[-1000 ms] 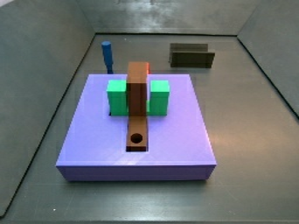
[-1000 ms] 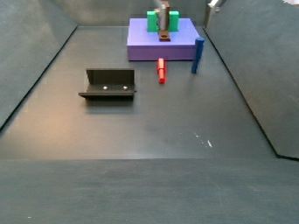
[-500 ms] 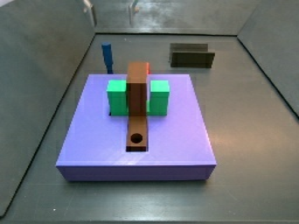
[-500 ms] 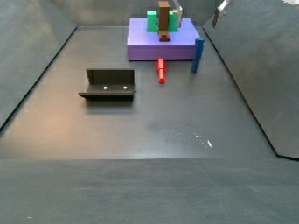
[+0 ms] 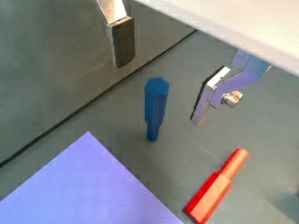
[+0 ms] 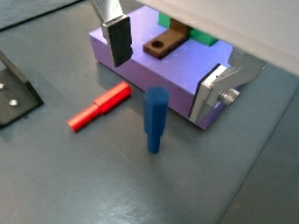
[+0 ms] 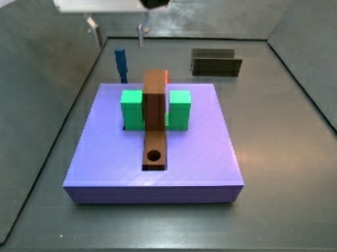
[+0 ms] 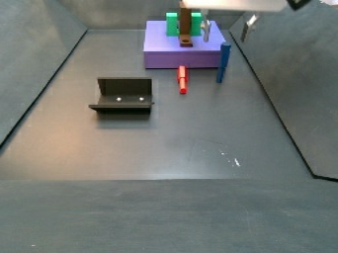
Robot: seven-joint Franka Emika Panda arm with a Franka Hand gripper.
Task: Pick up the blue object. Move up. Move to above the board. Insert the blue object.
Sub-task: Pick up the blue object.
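The blue object [image 7: 121, 65] is a slim blue peg standing upright on the floor beside the lavender slab [image 7: 198, 157]; it also shows in the other side view [image 8: 224, 61]. My gripper [image 7: 117, 31] is open and empty, hanging just above the peg. In both wrist views the peg [image 5: 155, 109] [image 6: 153, 118] stands below the gap of the gripper [image 5: 160, 87] [image 6: 160, 87], untouched by either finger. The board [image 7: 156, 113] is a brown bar crossing a green block [image 7: 133, 108] on the slab, with its round hole [image 7: 154, 156] at the near end.
A red peg [image 8: 183, 79] lies on the floor next to the slab, near the blue peg [image 6: 98, 107]. The fixture [image 8: 123, 96] stands apart on the floor. Grey walls enclose the floor.
My gripper has come down in both side views, to just above the blue peg. The peg, board and red peg have not moved.
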